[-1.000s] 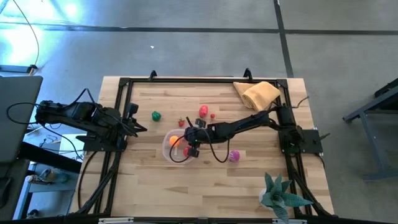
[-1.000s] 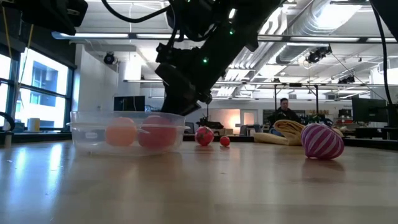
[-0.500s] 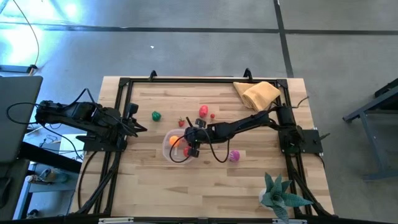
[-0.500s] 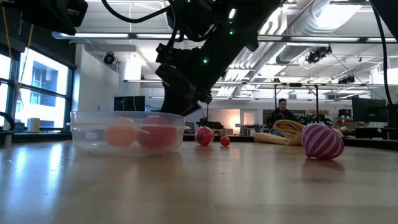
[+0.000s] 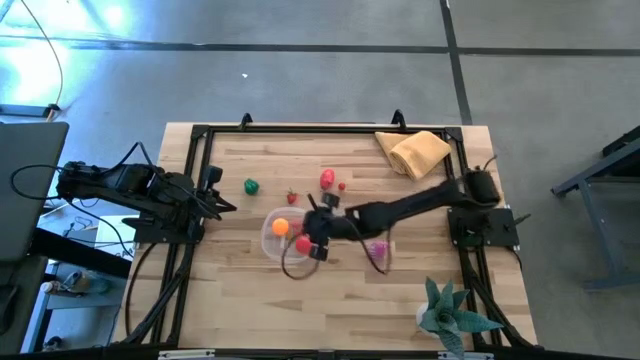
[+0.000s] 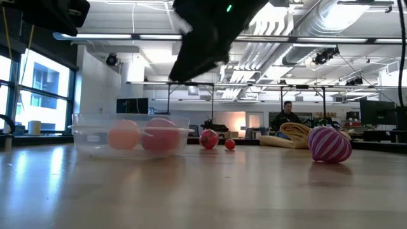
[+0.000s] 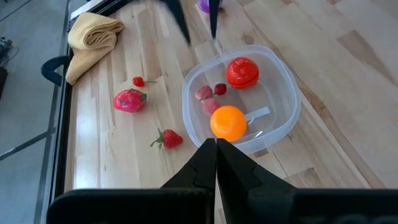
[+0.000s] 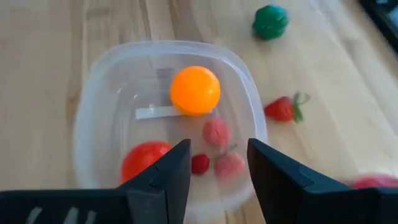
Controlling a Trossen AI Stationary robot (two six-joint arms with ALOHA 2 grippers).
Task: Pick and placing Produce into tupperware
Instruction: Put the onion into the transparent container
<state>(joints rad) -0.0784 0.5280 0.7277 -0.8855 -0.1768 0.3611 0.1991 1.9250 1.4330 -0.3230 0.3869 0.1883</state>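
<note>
The right end effector (image 8: 217, 171) is hanging just above the clear container (image 5: 268, 240) near the middle of the tabletop (image 5: 240, 300), its fingers standing apart with nothing between them. Inside the container an orange ball (image 8: 195, 90), a red tomato (image 8: 144, 159) and a few small pink and red pieces are lying loose. Outside it, a strawberry (image 8: 283, 107) is lying just beside the rim, a green piece (image 5: 251, 186) is sitting farther off, and a pink-and-purple striped ball (image 6: 329, 144) is resting well apart. These toys are looking light, hard and smooth, so round ones are probably rolling easily; pinching across the widest middle seems safest. The left end effector (image 7: 216, 163) is waiting clenched at the left edge.
</note>
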